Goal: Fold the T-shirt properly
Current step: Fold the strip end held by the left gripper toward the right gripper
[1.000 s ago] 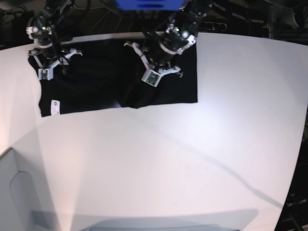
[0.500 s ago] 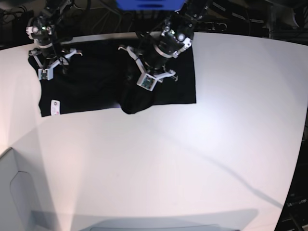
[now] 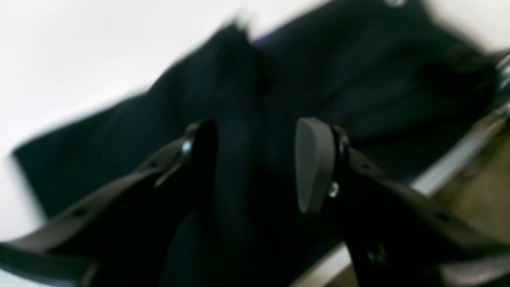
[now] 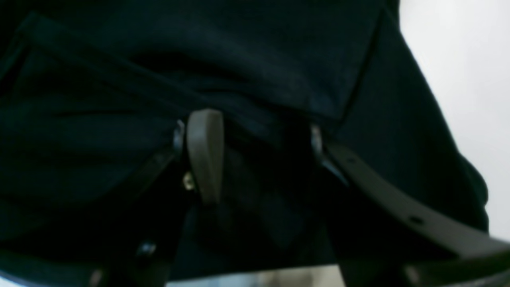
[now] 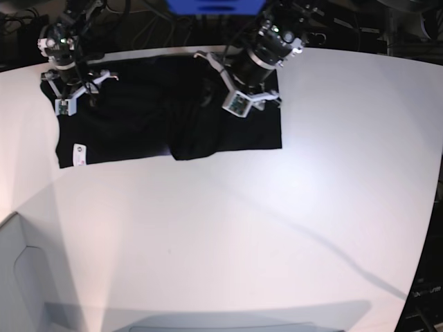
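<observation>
The black T-shirt [image 5: 138, 117] lies spread along the far edge of the white table [image 5: 242, 228], with a bunched fold [image 5: 194, 142] at its front middle and a small white label [image 5: 79, 153] at its front left corner. My left gripper [image 5: 237, 102] hovers over the shirt's right part. In the blurred left wrist view it [image 3: 257, 159] is open, with only cloth [image 3: 358, 79] beyond the gap. My right gripper [image 5: 66, 104] sits over the shirt's far left corner. In the right wrist view it [image 4: 261, 155] is open just above a cloth fold [image 4: 239, 71].
The table's far edge runs just behind the shirt, with dark equipment and cables beyond it. A blue object [image 5: 214, 5] hangs at top centre. A grey box corner [image 5: 21, 277] stands at the lower left.
My left gripper opened, let go of the cloth and moved up and to the right. The released cloth stays bunched at the shirt's front middle. The right arm has not moved.
</observation>
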Controlling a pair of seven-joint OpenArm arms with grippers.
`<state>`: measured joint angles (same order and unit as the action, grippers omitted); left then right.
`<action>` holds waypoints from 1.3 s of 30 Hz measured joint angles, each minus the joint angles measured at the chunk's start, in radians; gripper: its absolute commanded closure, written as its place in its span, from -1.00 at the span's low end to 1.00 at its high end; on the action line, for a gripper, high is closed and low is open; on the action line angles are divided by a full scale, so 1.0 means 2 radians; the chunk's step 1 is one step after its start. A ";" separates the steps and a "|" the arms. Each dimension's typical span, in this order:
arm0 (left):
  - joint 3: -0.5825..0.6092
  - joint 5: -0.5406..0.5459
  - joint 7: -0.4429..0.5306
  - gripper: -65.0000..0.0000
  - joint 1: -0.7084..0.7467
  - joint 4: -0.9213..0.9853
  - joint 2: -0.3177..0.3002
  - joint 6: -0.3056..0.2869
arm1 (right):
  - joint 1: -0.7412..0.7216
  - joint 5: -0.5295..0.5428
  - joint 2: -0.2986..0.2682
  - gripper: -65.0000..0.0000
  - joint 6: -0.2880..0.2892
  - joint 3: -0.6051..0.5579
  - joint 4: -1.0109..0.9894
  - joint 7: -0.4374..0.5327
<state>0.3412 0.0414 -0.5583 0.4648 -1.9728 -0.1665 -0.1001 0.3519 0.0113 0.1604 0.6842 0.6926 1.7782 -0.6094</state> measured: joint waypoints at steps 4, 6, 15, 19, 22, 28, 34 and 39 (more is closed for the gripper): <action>-0.009 0.000 0.000 0.04 0.001 0.019 0.001 0.003 | -0.001 -0.002 0.000 0.15 0.000 0.000 0.000 -0.003; -0.001 0.002 0.006 0.04 -0.001 0.031 0.008 -0.001 | -0.004 -0.002 0.000 0.15 0.000 0.000 0.000 -0.006; 0.158 -0.006 0.002 0.04 -0.085 0.111 0.008 -0.002 | -0.005 -0.002 0.000 0.15 0.000 0.000 0.000 -0.006; 0.180 0.002 0.005 0.04 -0.116 0.123 0.007 -0.004 | -0.005 -0.002 0.000 0.14 0.000 0.001 0.000 -0.006; 0.178 0.002 -0.005 0.04 -0.112 0.105 0.003 0.000 | -0.005 -0.002 0.000 0.14 0.000 0.001 0.008 -0.013; 0.158 0.005 0.002 0.03 -0.099 0.017 -0.040 -0.004 | -0.005 -0.011 0.000 0.13 0.000 0.004 0.051 -0.021; 0.016 0.004 0.004 0.03 -0.032 -0.006 -0.068 -0.001 | -0.036 -0.008 0.001 -0.09 0.001 0.046 0.062 -0.023; -0.132 0.012 0.005 0.03 0.019 -0.005 -0.062 -0.004 | -0.069 -0.011 0.001 -0.20 0.001 0.082 0.062 -0.026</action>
<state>0.0765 0.0654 -0.5476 0.5030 -1.9831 -0.2901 -0.1078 0.2142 -0.0113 0.1631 0.6853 0.8574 1.9018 -0.6613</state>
